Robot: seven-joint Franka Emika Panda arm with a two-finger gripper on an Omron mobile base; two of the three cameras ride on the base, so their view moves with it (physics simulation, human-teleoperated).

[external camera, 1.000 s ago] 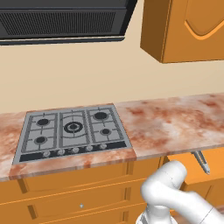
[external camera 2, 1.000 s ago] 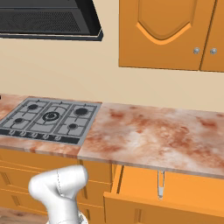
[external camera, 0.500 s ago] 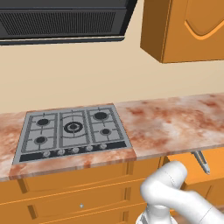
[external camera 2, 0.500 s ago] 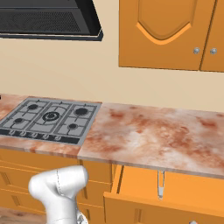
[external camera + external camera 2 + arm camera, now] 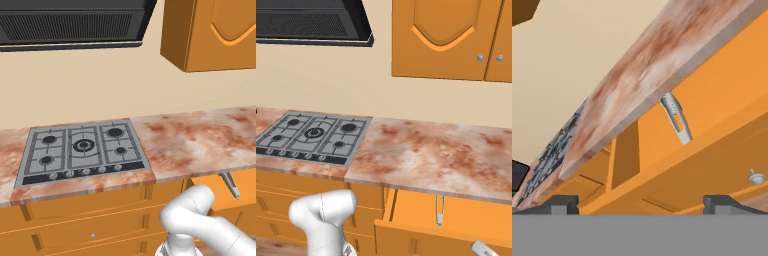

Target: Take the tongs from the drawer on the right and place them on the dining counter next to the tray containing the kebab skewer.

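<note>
The drawer (image 5: 421, 239) on the right stands pulled open under the marbled counter, its orange-brown front panel (image 5: 712, 165) crossing the hand view. Inside lie the slim grey tongs (image 5: 439, 210), one end tucked under the counter's edge; they also appear as tongs (image 5: 230, 184) and tongs (image 5: 676, 118). My gripper (image 5: 642, 205) is open, fingertips (image 5: 562, 203) far apart at the bottom of the hand view, low in front of the drawer and short of the tongs, with nothing between them. The dining counter and the tray are out of view.
A gas hob (image 5: 82, 150) sits in the marbled counter (image 5: 431, 155) to the left. Orange wall cabinets (image 5: 446, 40) and a dark extractor hood (image 5: 70, 22) hang above. Closed drawers (image 5: 95, 232) run below the hob. A small knob (image 5: 756, 176) sticks out near the drawer front.
</note>
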